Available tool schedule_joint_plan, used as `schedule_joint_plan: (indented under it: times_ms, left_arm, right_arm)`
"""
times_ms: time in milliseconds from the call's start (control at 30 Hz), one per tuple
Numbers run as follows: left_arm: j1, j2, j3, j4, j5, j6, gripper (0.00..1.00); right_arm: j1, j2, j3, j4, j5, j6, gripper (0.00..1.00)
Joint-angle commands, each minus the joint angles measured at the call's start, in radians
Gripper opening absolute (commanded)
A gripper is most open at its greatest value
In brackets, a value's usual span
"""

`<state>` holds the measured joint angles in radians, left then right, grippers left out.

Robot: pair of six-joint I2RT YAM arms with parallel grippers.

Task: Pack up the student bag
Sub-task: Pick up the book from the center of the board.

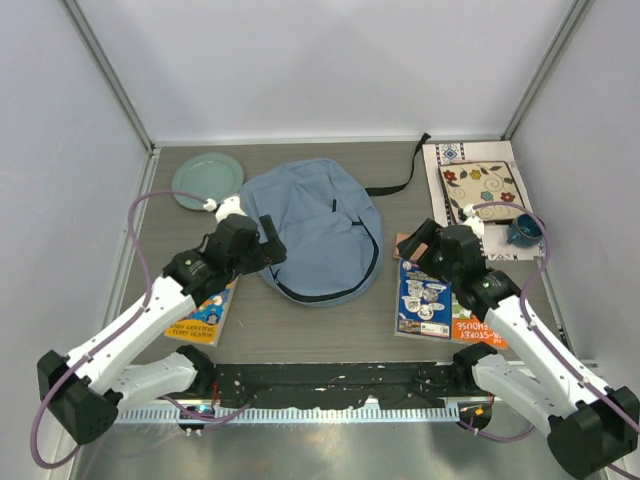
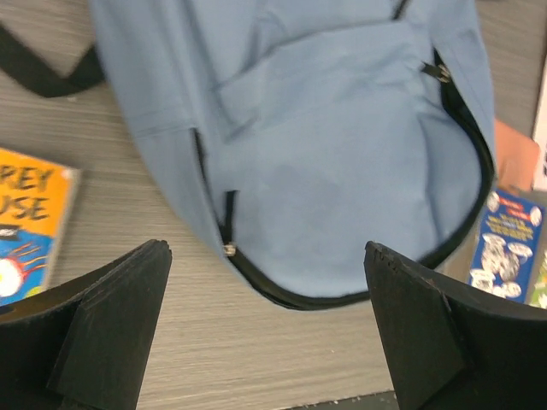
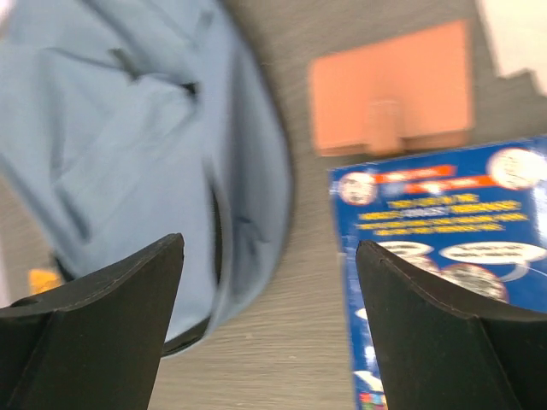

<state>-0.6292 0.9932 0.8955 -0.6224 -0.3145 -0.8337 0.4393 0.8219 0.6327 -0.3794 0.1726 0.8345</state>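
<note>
Student bag: the student bag (image 1: 318, 228) lies flat in the middle of the desk (image 1: 330, 330), rounded end toward the arms, black strap (image 1: 395, 180) trailing off toward the far right.
Left fingers: the left fingers (image 2: 102, 325) are spread wide, and there's nothing between them, only bare desk and the bag's edge showing through the gap.
Bag from the left wrist: it fills the upper view just beyond the fingertips, the dark zipper line curving along its near edge; from above, this arm's tip sits right at the bag's left side.
Right fingers: the right fingers (image 3: 94, 325) are wide apart too, with no hold on anything.
Bag from the right wrist: blurred, but it sits left of centre, its rim running down into the gap; from above, these fingers hang just beside its right edge, clear of the fabric.
Right-side items: a blue book (image 1: 424, 298) lies beside an orange book (image 1: 478, 328), a salmon card (image 3: 391, 85) just beyond them.
Far right: a patterned mat (image 1: 480, 190) with a blue cup (image 1: 522, 231) at its near corner.
Left side: a teal plate (image 1: 207, 180) at the far left, and an orange-covered book (image 1: 205, 318) under the left arm.
</note>
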Motion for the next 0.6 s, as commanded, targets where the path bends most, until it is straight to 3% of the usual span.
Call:
schedule_joint_plan:
  times_ms: [0,167,200,367,400,567]
  left_arm:
    - [-0.099,0.082,0.137,-0.006,-0.052,0.007,1.00]
    - [-0.089,0.067,0.123,-0.210,-0.274,-0.076,1.00]
    - [-0.036,0.052,0.105,-0.238,-0.294,-0.094,1.00]
    - [0.267,-0.139,-0.058,-0.142,-0.173,-0.024,1.00]
    - [0.372,-0.162,-0.082,-0.135,-0.146,-0.018,1.00]
    - [0.670,-0.082,-0.106,-0.077,0.064,0.079,1.00]
  right_arm:
    - [-0.077,0.004,0.006,-0.090,-0.120,-0.104,0.87]
    - [-0.060,-0.072,-0.050,0.154,-0.396,-0.066,0.87]
    - [-0.042,-0.041,-0.047,0.163,-0.418,-0.052,0.87]
    - [0.203,0.112,0.005,0.243,-0.340,-0.040,0.87]
    - [0.229,0.140,0.005,0.272,-0.341,-0.029,0.87]
    - [0.387,0.338,0.073,0.373,-0.343,-0.015,0.87]
